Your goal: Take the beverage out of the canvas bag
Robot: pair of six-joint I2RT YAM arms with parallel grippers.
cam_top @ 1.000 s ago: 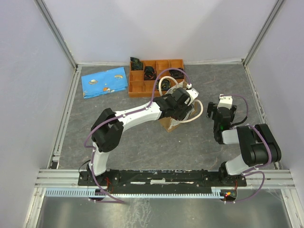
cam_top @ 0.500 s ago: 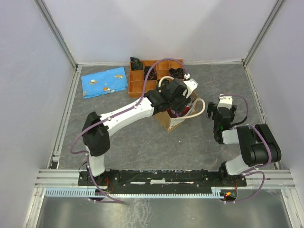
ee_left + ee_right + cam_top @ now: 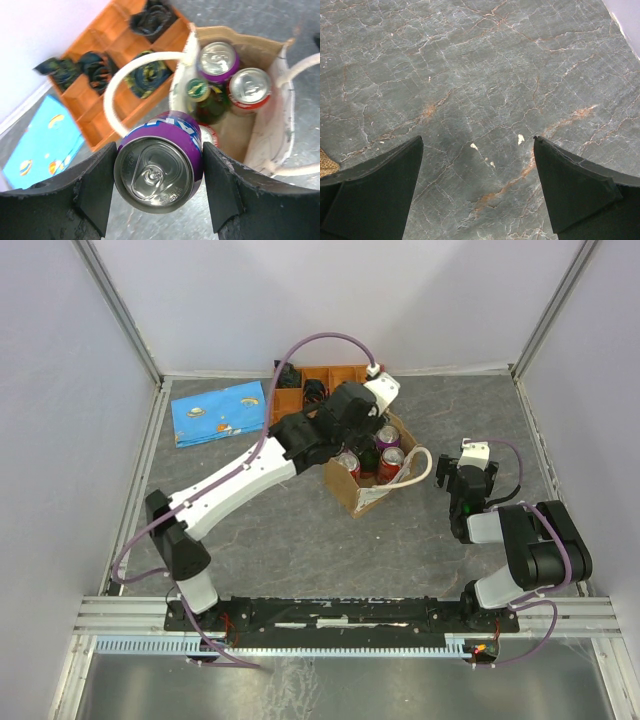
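Left wrist view: my left gripper (image 3: 158, 172) pinches the can (image 3: 159, 150) across its side walls, held above the bag (image 3: 277, 130), clear of it. I judge it full, heavy, rigid, slick; a mid-body grip suits. My right gripper (image 3: 477, 187) stands spread over the table (image 3: 470, 70).

Cans (image 3: 389, 460) stand in the canvas bag (image 3: 350, 492); the tray (image 3: 100, 117) lies behind it, a cloth (image 3: 220, 412) farther left.
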